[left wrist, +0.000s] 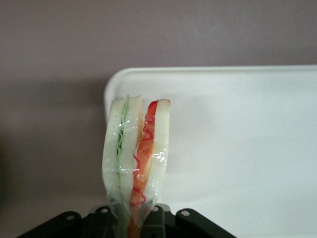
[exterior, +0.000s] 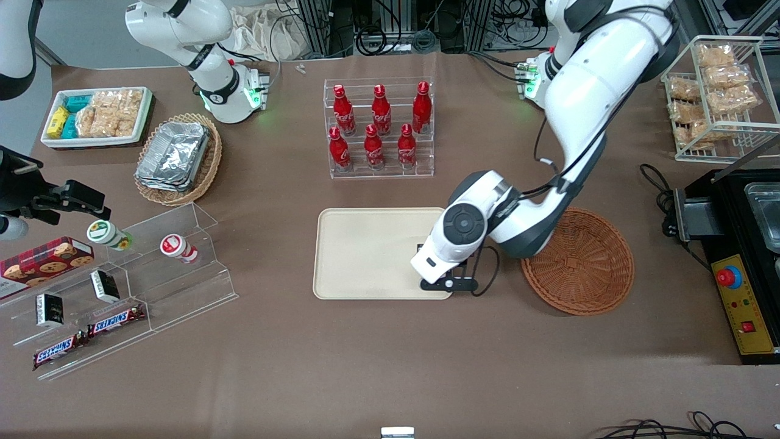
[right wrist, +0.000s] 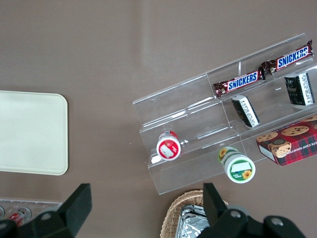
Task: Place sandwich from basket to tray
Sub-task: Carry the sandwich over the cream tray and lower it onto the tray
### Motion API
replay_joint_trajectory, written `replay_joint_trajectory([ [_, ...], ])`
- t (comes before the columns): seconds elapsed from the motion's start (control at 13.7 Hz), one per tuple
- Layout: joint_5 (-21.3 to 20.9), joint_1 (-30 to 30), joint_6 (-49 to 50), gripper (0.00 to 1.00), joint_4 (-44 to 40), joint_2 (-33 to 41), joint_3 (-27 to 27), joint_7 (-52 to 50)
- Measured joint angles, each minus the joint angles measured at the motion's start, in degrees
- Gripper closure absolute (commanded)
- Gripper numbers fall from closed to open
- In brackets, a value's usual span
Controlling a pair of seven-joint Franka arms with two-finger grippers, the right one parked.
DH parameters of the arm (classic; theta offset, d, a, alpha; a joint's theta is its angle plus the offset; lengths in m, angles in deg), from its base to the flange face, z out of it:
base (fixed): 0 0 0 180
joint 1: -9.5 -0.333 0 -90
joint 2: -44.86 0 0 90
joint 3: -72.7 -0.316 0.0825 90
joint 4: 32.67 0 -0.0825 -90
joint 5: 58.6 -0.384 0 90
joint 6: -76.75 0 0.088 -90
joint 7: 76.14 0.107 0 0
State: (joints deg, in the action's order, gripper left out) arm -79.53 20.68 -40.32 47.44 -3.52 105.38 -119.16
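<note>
Sandwich (left wrist: 136, 158): held upright in the tool, above a corner of the tray.
Tool (left wrist: 133, 218): pinching the sandwich's lower end.
Tray (exterior: 359, 256): flat on the bench.
Basket (exterior: 585, 268): beside the tray, holding nothing.

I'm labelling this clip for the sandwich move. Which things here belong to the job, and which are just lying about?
Job: sandwich, held in the gripper over the tray; basket, beside the tray.

Lying about: cola bottles, foil containers, Snickers bars, cookie box.
</note>
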Motion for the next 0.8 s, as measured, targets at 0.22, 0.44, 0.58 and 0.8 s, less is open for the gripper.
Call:
replay_joint_trajectory([
  [0.22,-0.8,2.0,-0.9,0.91,-0.1,-2.1,0.0,-0.3],
  [0.44,-0.8,2.4,-0.9,0.00,-0.1,-2.2,-0.1,-1.4],
  [0.58,-0.9,2.4,-0.9,0.00,-0.1,-2.2,-0.5,-3.3],
  [0.8,-1.0,2.2,-0.8,0.00,-0.5,-2.2,-0.6,-4.2],
])
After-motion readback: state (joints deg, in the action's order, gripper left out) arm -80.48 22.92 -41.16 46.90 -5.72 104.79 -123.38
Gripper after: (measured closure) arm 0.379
